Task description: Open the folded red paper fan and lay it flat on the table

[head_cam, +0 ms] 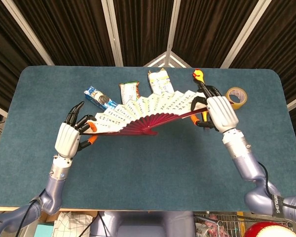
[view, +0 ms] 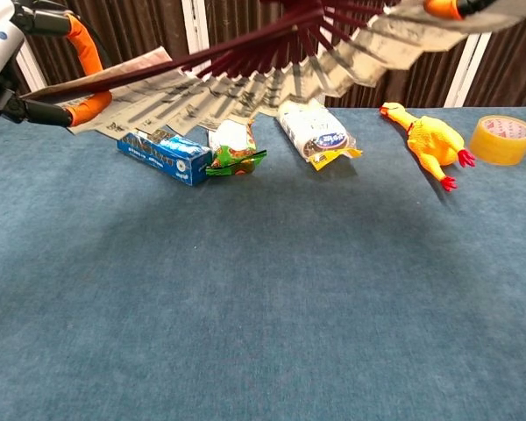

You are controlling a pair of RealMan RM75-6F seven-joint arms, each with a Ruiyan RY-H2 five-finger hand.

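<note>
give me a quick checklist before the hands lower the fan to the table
1. Fan spread wide open: ok, leaf fanned out between both hands.
2. Left hand pinches one end rib: ok.
3. Right hand holds the other end rib: ok.
4. Fan resting on the table: not ok, the chest view shows it held in the air.
5. Landing spot near the robot bare: ok, blue cloth there holds nothing.
6. Clearance from snack packs and the rubber chicken beneath the far edge: cannot tell.

Overhead head view; low chest view
</note>
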